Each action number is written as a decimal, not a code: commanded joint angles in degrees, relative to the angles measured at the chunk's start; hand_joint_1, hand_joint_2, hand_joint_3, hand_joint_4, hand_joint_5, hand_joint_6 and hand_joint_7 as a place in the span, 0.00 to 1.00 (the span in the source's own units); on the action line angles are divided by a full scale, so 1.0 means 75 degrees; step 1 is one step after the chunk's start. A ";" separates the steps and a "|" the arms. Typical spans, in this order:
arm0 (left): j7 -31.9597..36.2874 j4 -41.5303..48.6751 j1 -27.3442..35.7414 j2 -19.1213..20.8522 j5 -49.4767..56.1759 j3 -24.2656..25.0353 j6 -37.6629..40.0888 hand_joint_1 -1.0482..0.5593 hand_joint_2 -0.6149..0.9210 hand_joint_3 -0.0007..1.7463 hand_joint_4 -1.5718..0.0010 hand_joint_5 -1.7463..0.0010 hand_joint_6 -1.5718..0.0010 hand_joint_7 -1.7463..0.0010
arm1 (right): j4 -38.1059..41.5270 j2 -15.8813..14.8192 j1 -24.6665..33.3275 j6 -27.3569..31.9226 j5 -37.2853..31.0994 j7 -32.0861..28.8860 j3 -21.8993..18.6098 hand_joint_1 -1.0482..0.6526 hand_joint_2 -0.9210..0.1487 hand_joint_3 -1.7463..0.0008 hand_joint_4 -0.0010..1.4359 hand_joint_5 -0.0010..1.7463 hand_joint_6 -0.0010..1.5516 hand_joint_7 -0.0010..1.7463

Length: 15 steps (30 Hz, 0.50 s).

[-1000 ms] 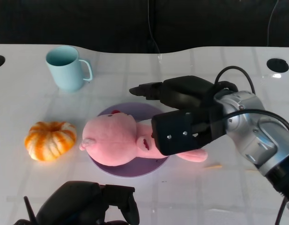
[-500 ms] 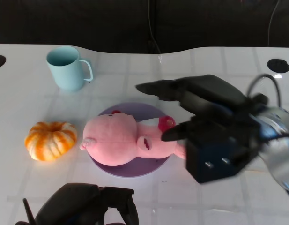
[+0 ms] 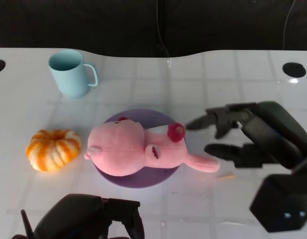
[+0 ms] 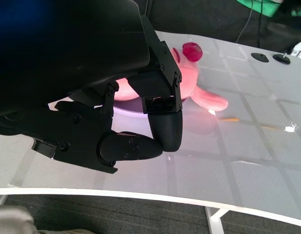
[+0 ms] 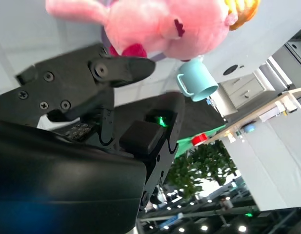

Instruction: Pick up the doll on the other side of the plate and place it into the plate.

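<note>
Doll (image 3: 138, 152) lies on the plate (image 3: 143, 180); right robot hand (image 3: 243, 137) spread, empty, beside it; left robot hand (image 3: 91, 219) curled, empty.

My head camera looks down across the tabletop (image 3: 143, 74). Both wrist cameras sit close behind their hands, the right one rolled over; all three share the doll (image 3: 138, 149).

Pink doll (image 5: 155, 22) beyond the empty right hand (image 5: 99, 92) (teal mug (image 5: 196, 80) behind).
</note>
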 commanded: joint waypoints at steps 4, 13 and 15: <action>0.0006 0.0187 -0.0037 0.0188 -0.0087 0.0179 -0.0143 0.47 1.00 0.19 0.56 0.16 0.54 0.40 | -0.0677 -0.0328 0.0795 0.0493 0.0161 0.0287 -0.0357 0.63 0.54 0.24 0.63 0.96 0.57 0.71; -0.0099 0.0312 -0.0171 0.0243 -0.0245 0.0266 -0.0094 0.45 1.00 0.21 0.58 0.12 0.55 0.38 | -0.2592 -0.1018 0.1692 0.2379 -0.0512 0.1616 -0.0562 0.59 0.51 0.30 0.60 0.96 0.53 0.78; -0.0099 0.0364 -0.0204 0.0274 -0.0300 0.0304 -0.0141 0.46 1.00 0.21 0.58 0.12 0.55 0.38 | -0.2822 -0.1016 0.1884 0.2581 -0.0582 0.1670 -0.0553 0.59 0.49 0.33 0.61 0.95 0.54 0.78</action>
